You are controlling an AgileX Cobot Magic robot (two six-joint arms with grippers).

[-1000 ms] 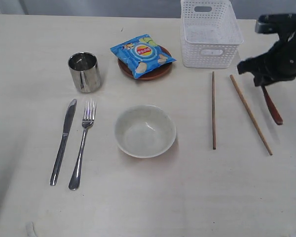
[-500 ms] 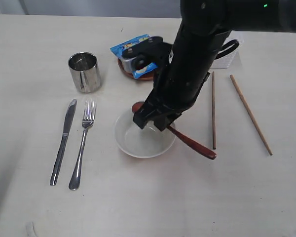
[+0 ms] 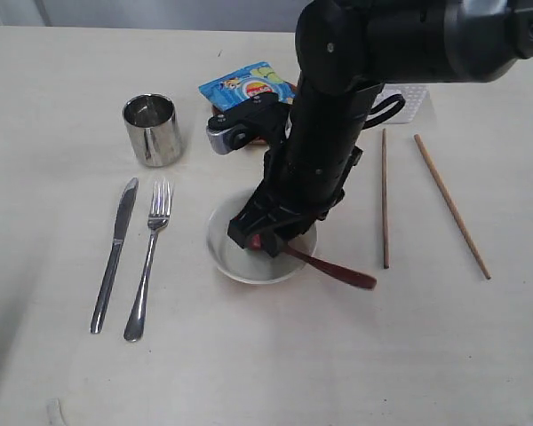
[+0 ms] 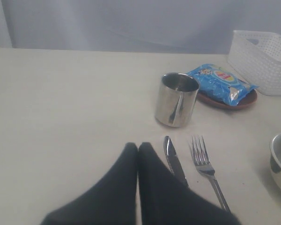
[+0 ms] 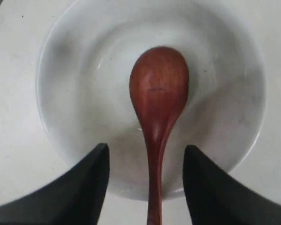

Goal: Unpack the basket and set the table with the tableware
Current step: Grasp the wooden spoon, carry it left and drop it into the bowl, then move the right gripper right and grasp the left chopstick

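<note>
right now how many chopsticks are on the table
2. The first chopstick lies straight, right of the bowl; the second chopstick lies slanted, further right, apart from it. The arm may hide more.

The right arm (image 3: 338, 124), black and bulky, reached in from the upper right of the exterior view and crossed the middle, sloping down and to the left. At its end the right gripper (image 3: 259, 238) pointed down, close above the bench (image 3: 426, 355). In the right wrist view its two dark fingers (image 5: 84, 187) stood well apart, pinching nothing. The left gripper (image 4: 138, 146) sat well above the bench, its two dark fingers (image 4: 117, 187) pressed together along their length to a single closed tip.
</note>
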